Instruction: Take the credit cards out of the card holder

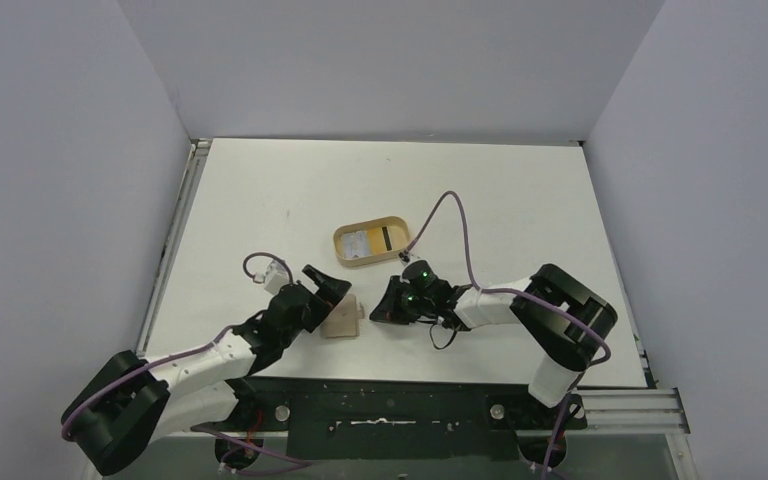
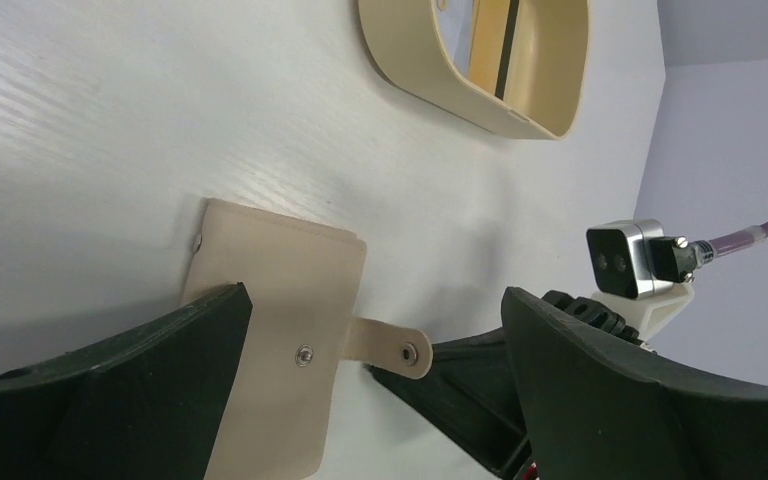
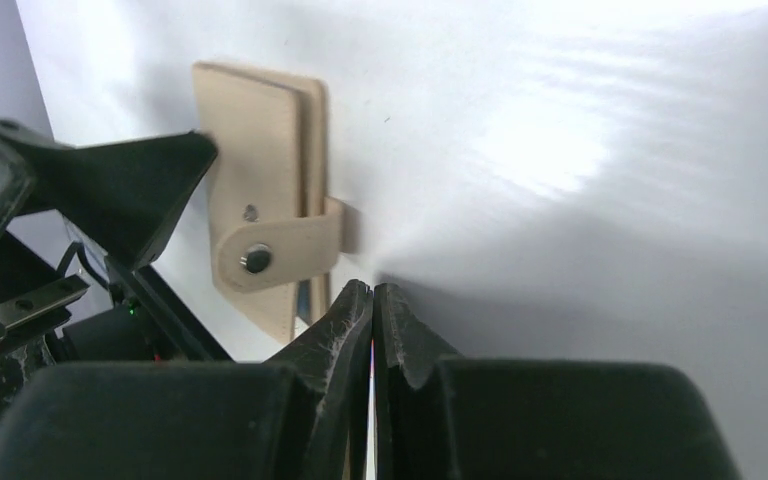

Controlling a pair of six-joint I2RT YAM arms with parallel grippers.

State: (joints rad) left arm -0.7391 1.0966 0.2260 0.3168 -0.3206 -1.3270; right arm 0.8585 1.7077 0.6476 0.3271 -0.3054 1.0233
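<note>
The tan card holder (image 1: 343,321) lies flat on the table between the two grippers, its strap tab (image 2: 392,345) unsnapped and sticking out. My left gripper (image 2: 377,295) is open and straddles it, with one finger (image 2: 160,385) over the wallet's near side. My right gripper (image 3: 372,290) is shut with nothing seen between its jaws, its tips on the table just beside the strap tab (image 3: 275,252). A thin bluish edge (image 3: 304,298) shows between the wallet's layers; I cannot tell if it is a credit card. The wallet (image 3: 258,140) is otherwise closed.
An oval tan tray (image 1: 344,256) with a raised rim stands just behind the grippers; inside lie a pale card (image 1: 360,243) and a yellow one with a dark stripe (image 1: 385,238). It also shows in the left wrist view (image 2: 430,85). White walls enclose the table.
</note>
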